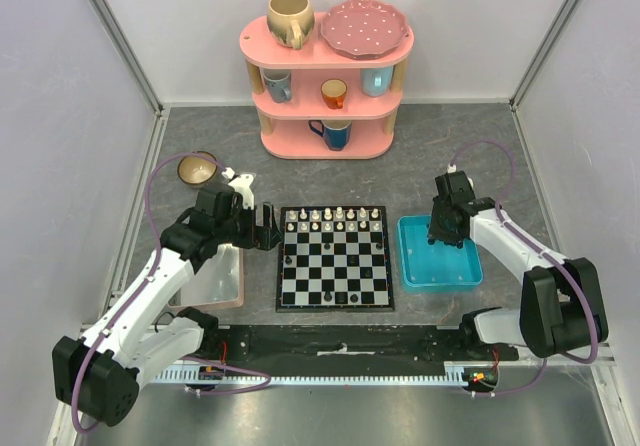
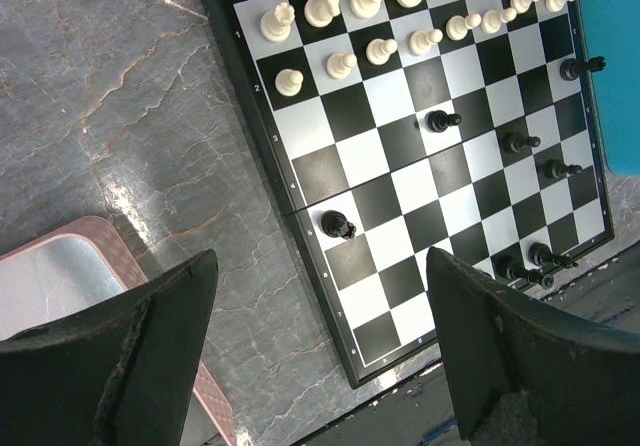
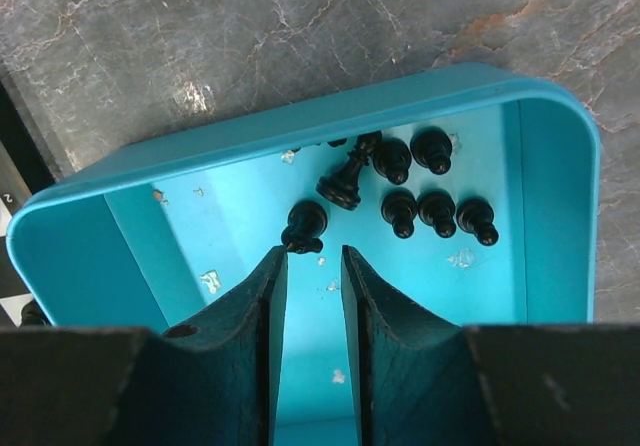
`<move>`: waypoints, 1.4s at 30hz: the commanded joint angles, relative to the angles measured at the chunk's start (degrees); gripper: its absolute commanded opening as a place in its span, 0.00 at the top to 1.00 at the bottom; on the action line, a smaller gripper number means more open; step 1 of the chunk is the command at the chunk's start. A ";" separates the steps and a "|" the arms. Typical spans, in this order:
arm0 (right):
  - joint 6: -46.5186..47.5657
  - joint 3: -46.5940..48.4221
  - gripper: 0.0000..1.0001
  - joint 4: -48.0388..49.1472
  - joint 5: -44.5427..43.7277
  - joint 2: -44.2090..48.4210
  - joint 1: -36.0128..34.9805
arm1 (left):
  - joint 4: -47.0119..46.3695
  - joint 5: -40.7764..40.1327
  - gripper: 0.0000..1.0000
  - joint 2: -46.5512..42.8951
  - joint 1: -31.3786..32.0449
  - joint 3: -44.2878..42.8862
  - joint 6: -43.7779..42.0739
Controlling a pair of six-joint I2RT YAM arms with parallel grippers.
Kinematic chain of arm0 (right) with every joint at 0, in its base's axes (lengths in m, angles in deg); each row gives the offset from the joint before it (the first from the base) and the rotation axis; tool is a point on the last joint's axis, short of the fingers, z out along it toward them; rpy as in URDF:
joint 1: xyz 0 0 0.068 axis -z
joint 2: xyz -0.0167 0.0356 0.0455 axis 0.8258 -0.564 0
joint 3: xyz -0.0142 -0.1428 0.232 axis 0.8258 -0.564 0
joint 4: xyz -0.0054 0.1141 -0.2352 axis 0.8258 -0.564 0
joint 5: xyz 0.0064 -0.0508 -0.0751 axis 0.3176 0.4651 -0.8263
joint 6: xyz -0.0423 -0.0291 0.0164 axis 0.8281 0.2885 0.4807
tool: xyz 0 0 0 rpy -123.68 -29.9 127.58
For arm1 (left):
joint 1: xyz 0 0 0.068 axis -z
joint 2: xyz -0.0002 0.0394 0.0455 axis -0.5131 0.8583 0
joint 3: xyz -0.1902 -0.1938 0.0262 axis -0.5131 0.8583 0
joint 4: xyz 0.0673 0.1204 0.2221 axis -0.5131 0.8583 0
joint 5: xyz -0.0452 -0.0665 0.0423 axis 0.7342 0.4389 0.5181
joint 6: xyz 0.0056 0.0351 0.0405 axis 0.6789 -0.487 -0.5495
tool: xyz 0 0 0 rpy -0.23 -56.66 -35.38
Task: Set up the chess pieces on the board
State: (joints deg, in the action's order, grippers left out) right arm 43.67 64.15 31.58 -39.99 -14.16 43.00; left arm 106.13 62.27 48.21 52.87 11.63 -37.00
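The board (image 1: 334, 286) lies mid-table. Cream-white pieces (image 1: 332, 218) fill its two far rows, and several black pieces (image 1: 341, 294) stand scattered on it. In the left wrist view the white pieces (image 2: 370, 1) are at the top, and a black piece (image 2: 338, 226) stands near the board's (image 2: 400, 181) left edge. My left gripper (image 2: 320, 261) is wide open and empty just left of the board. My right gripper (image 3: 312, 254) hangs over the blue tray (image 3: 560, 216), its jaws a narrow gap apart and empty. A black knight (image 3: 305, 226) stands just ahead of the tips, with several black pawns (image 3: 437, 209) beyond.
A pink-rimmed grey tray (image 1: 236, 291) lies left of the board, under my left arm. The blue tray (image 1: 465, 276) sits right of the board. A pink shelf (image 1: 325, 141) with cups and a plate stands at the back. A bowl (image 1: 197, 170) sits at the far left.
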 commanded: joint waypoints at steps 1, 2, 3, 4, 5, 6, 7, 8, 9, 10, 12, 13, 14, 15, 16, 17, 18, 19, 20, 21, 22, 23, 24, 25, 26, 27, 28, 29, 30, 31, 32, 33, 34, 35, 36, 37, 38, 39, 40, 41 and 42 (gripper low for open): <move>1.36 -0.55 0.66 3.09 0.76 -0.98 0.45 | -1.24 0.84 0.09 0.14 0.41 -0.08 -1.52; 1.36 -0.73 0.66 3.36 0.76 -1.16 0.62 | -1.24 0.84 0.09 0.14 0.41 -0.17 -1.52; 1.36 -0.73 0.66 3.45 0.93 -1.33 0.54 | -1.24 0.84 0.09 0.14 0.41 -0.08 -1.52; 1.45 -0.73 0.67 3.62 1.02 -1.51 0.71 | -1.16 0.93 0.09 0.06 0.41 -0.08 -1.52; 1.45 -0.73 0.67 3.62 1.28 -1.68 0.71 | -1.16 0.76 0.09 0.05 0.41 -0.08 -1.52; 1.45 -0.73 0.68 3.80 1.37 -1.86 0.71 | -1.24 0.84 0.09 0.14 0.41 -0.17 -1.52; 1.45 -0.81 0.68 3.89 1.37 -1.95 0.71 | -1.24 0.93 0.09 0.14 0.41 -0.08 -1.52; 1.45 -0.82 0.68 3.89 1.46 -2.12 0.80 | -1.24 0.85 0.09 0.14 0.41 -0.08 -1.52; 1.54 -0.82 0.68 3.97 1.46 -2.47 0.80 | -1.16 0.93 0.09 0.06 0.41 -0.17 -1.52; 1.54 -0.82 0.68 3.97 1.46 -2.56 0.71 | -1.24 0.93 0.09 0.14 0.41 -0.08 -1.52; 1.54 -0.90 0.68 3.97 1.72 -2.65 0.80 | -1.16 0.93 0.09 0.05 0.33 -0.08 -1.52; 1.62 -0.90 0.67 3.97 1.90 -2.65 0.89 | -1.24 0.85 0.09 0.05 0.41 -0.08 -1.52; 1.63 -0.99 0.67 3.89 1.99 -2.48 0.80 | -1.24 0.93 0.09 0.05 0.41 -0.08 -1.52; 1.63 -0.99 0.67 3.89 1.90 -2.13 0.80 | -1.24 0.93 0.09 0.05 0.41 -0.08 -1.52; 1.54 -0.99 0.67 3.89 1.99 -2.04 0.89 | -1.24 0.93 0.09 0.05 0.33 -0.08 -1.52; 1.54 -0.99 0.67 3.89 2.07 -1.95 0.80 | -1.24 0.93 0.09 -0.03 0.33 -0.08 -1.52; 1.62 -0.99 0.67 3.89 2.07 -1.86 0.89 | -1.24 0.93 0.09 0.05 0.41 -0.08 -1.52; 1.63 -0.99 0.68 3.89 2.07 -1.86 0.80 | -1.24 0.85 0.09 -0.03 0.41 -0.08 -1.52; 1.63 -0.99 0.68 3.89 2.16 -1.86 0.80 | -1.24 0.93 0.09 0.05 0.41 -0.08 -1.52; 1.71 -0.99 0.69 3.89 2.16 -1.95 0.89 | -1.24 0.93 0.09 -0.03 0.41 -0.17 -1.52; 1.63 -0.99 0.70 3.89 2.25 -2.04 0.89 | -1.24 0.93 0.09 -0.03 0.41 -0.08 -1.52; 1.71 -0.99 0.71 3.89 2.34 -2.12 0.89 | -1.24 0.93 0.09 -0.12 0.41 -0.08 -1.52; 1.71 -1.08 0.74 3.89 2.60 -2.13 0.89 | -1.16 0.93 0.09 -0.12 0.41 -0.17 -1.52; 1.80 -1.08 0.76 3.89 2.34 -2.13 0.89 | -1.24 0.93 0.09 -0.12 0.50 -0.08 -1.60; 1.71 -1.17 0.78 3.89 2.60 -2.04 0.89 | -1.16 0.93 0.09 -0.21 0.50 -0.25 -1.60; 1.80 -1.08 0.82 3.89 2.60 -1.86 0.89 | -1.24 0.93 0.09 -0.30 0.50 -0.34 -1.60; 1.80 -1.17 0.85 3.89 2.69 -1.69 0.89 | -1.24 0.85 0.09 -0.38 0.50 -0.34 -1.60; 1.89 -1.08 0.87 3.80 2.78 -1.60 0.80 | -1.16 0.93 0.10 -0.65 0.50 -0.52 -1.60; 1.89 -0.99 0.92 3.54 2.69 -1.08 0.80 | -1.16 1.02 0.10 -0.91 0.50 -0.95 -1.34; 2.06 -0.82 0.94 2.58 2.60 -0.72 0.89 | -0.63 0.93 0.10 -1.17 0.50 -1.22 -1.25; 2.15 -0.21 0.95 1.87 2.17 0.32 0.80 | -0.11 0.93 0.11 -1.52 0.50 -1.66 -1.17; 2.33 0.15 0.98 1.17 1.90 1.03 0.89 | 0.33 0.76 0.11 -2.22 0.59 -2.53 -0.90; 2.50 0.76 1.00 -0.49 1.55 2.00 0.80 | 1.03 0.67 0.11 -2.67 0.59 -2.89 -0.90; 2.85 1.11 1.00 -1.38 0.94 4.09 0.71 | 1.39 0.32 0.11 -3.10 0.59 -3.24 -0.81; 2.86 1.64 1.00 -3.82 0.24 5.25 0.45 | 1.65 -0.20 0.11 -4.07 0.59 -3.68 -0.90; 2.51 2.60 1.00 -5.07 -0.29 6.39 -0.07 | 2.09 -1.51 0.11 -4.69 0.59 -3.77 -0.90; 1.55 3.05 1.00 -6.12 -0.65 8.84 -0.86 | 2.10 -2.31 0.11 -5.30 0.50 -3.77 -0.81; 0.49 3.40 1.00 -8.05 -1.26 10.08 -3.39 | 2.27 -3.10 0.11 -6.35 0.68 -3.42 -0.73; -0.56 3.93 1.00 -8.85 -1.53 11.22 -5.07 | 2.10 -3.81 0.11 -6.97 0.59 -3.16 -0.55; -3.62 4.28 1.00 -9.55 -1.70 12.97 -7.26 | 1.57 -4.07 0.11 -7.41 0.68 -2.72 -0.29; -5.30 4.63 1.00 -10.95 -2.31 13.43 -12.51 | 0.96 -4.25 0.11 -7.76 0.68 -1.32 -0.11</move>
State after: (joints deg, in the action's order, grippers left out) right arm 43.95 64.98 26.40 -40.27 -5.35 39.99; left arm 107.68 60.50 42.88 53.20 10.47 -36.98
